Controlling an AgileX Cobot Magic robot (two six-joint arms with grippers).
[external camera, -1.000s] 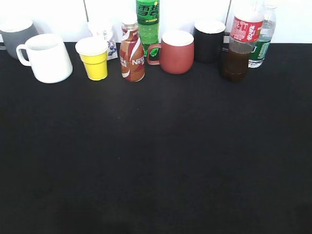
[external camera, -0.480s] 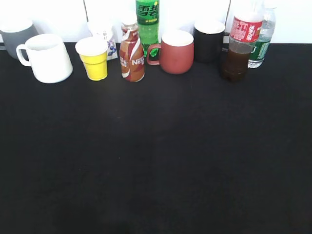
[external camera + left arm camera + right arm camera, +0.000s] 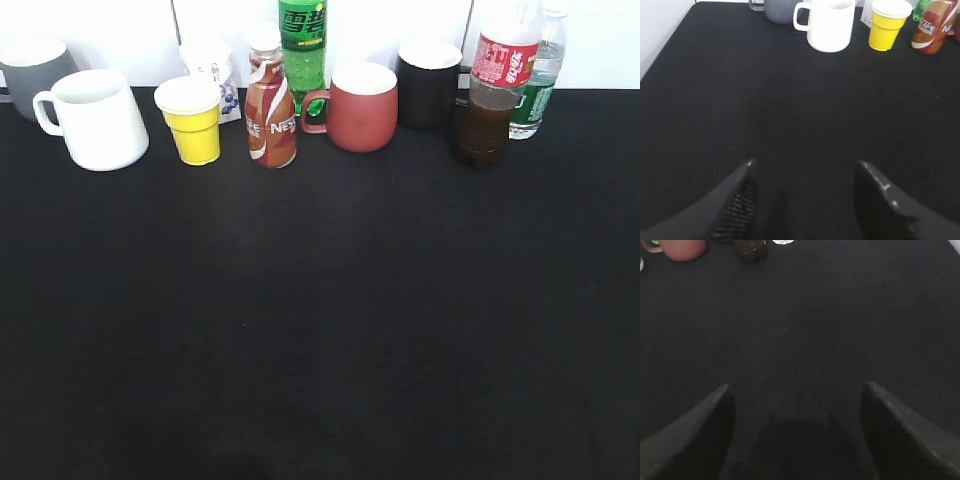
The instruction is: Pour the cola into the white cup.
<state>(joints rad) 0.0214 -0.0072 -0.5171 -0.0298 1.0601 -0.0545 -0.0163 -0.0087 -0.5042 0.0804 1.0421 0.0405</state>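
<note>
Cola (image 3: 495,92) upright at the table's far edge, about 1 o'clock in the exterior view; red label up top, dark liquid filling the lower part; cap cut off by the upper frame edge. Only its dark base (image 3: 752,251) showing in the right wrist view, at 11 o'clock. White cup (image 3: 95,118) upright at 10 o'clock, handle turned left, well apart from the cola; same cup (image 3: 827,25) at 12 o'clock in the left wrist view, top rim cropped.

Left hand (image 3: 805,200) wide open over bare black table (image 3: 320,320), holding nothing, touching nothing seen. Right hand (image 3: 797,437) likewise spread wide, empty, above bare table. Neither hand visible in the exterior view.

Between the two task items, left to right: yellow cup (image 3: 192,120), Nescafe bottle (image 3: 270,105), red mug (image 3: 358,106), black mug (image 3: 429,82). Green bottle (image 3: 302,45) behind the Nescafe bottle, top cut off. Grey mug (image 3: 30,68) behind the white cup, partly hidden by it. Water bottle (image 3: 540,80) just behind the cola at its 3 o'clock, partly covered. Small white carton behind the yellow cup, print unreadable.
</note>
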